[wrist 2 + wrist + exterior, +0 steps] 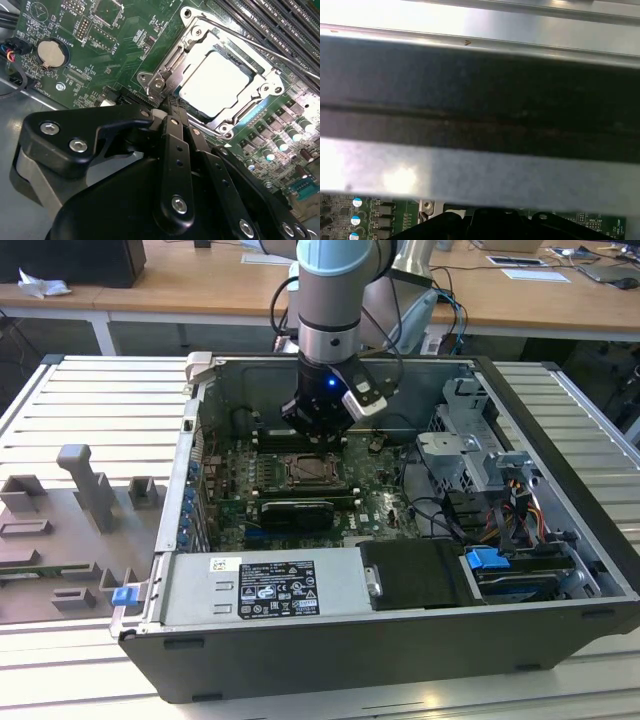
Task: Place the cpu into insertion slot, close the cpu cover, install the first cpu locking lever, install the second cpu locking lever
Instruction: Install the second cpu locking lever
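Pretty even overhead room light in the exterior view, though the case (pixel 520 430) interior sits in shadow. In the second wrist view, glare washes the cpu (pixel 215 82) out white and the nearby gripper (pixel 172 102) looks soft. First wrist view is blurry.

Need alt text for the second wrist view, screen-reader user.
The black tool hangs close over a corner of the insertion slot on the green circuit board. The pale cpu lies in the slot with the silver cpu cover framing it. A round coin battery sits beside the slot.
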Controlling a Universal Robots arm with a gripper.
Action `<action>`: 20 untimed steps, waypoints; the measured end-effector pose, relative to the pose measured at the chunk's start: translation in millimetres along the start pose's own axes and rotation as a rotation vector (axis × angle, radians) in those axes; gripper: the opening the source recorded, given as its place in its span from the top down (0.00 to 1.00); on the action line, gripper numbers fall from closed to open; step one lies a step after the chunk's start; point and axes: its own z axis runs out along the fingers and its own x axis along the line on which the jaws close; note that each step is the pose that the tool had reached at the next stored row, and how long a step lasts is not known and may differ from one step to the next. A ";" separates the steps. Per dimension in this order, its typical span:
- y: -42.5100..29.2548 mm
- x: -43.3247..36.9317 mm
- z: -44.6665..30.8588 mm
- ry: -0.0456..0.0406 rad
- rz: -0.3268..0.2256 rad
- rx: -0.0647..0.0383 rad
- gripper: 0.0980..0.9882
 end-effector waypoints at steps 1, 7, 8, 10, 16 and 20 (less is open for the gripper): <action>-0.3 0.0 0.0 0.0000 0.000 0.000 0.99; -2.4 0.2 -0.1 0.0000 0.000 0.000 0.99; -2.8 0.2 -0.1 0.0000 0.000 0.000 0.99; -3.9 0.4 0.0 -0.0001 0.000 0.000 0.99; -4.0 0.2 -6.8 0.0000 0.000 0.000 0.99; -3.7 -0.2 -18.2 0.0000 0.000 0.000 0.99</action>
